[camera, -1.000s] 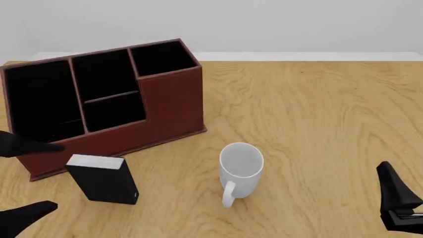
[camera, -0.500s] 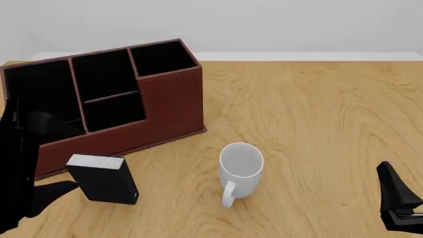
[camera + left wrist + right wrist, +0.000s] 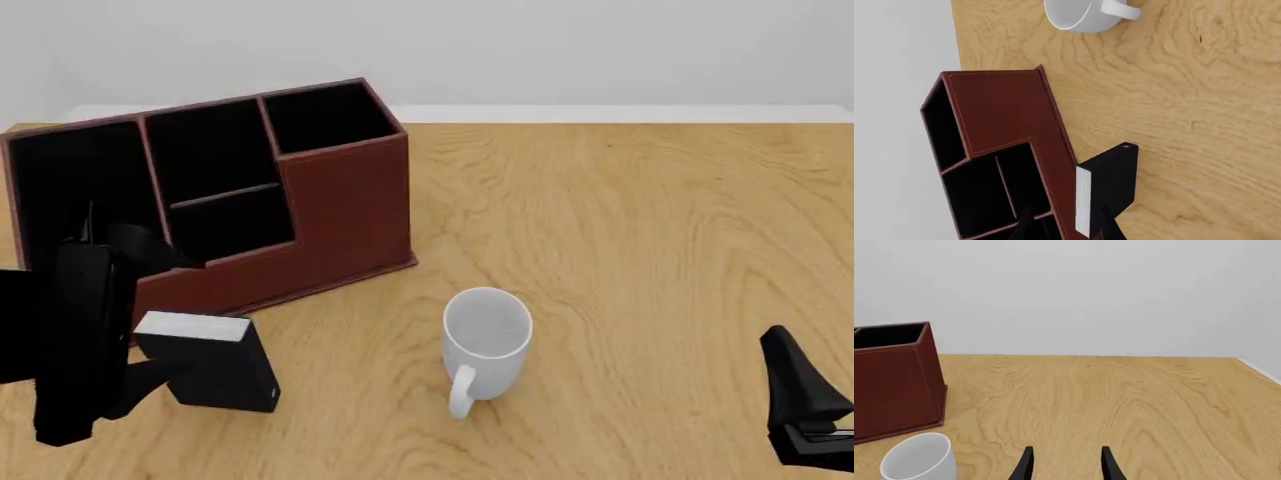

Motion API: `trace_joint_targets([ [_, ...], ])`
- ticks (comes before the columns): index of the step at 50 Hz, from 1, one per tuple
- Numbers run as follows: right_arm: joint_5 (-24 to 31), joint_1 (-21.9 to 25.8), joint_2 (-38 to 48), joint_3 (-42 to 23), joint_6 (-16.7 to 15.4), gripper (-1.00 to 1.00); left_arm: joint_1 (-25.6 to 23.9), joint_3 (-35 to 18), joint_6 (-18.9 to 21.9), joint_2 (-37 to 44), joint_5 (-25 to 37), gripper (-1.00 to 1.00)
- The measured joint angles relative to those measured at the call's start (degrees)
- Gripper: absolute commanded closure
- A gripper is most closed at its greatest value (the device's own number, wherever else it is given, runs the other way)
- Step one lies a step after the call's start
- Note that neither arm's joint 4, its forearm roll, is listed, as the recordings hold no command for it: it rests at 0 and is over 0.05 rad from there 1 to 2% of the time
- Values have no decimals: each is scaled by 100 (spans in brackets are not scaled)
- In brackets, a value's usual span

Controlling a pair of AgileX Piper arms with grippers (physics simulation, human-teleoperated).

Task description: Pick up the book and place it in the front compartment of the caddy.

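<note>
The book, a black block with a white page edge, stands on the table in front of the caddy, a dark red-brown stepped box with black compartments. My left gripper is open at the book's left end, one finger on the caddy side and one on the near side. In the left wrist view the book lies just ahead of the open gripper, close beside the caddy. My right gripper is low at the right; in the right wrist view it is open and holds nothing.
A white mug stands upright right of the book, handle toward me; it also shows as the mug and the mug. The caddy's end wall is left of it. Bare wood table stretches right.
My left arm has swung in from the left edge toward the book, bringing its open fingers to the book's left end. Book, mug, caddy and right arm have not moved.
</note>
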Motion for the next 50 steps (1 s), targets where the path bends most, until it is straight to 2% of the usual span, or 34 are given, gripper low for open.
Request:
trace_joint_targets([
  [50, 0, 0, 0, 0, 0, -100, -11, 777, -418, 353, -887, -100],
])
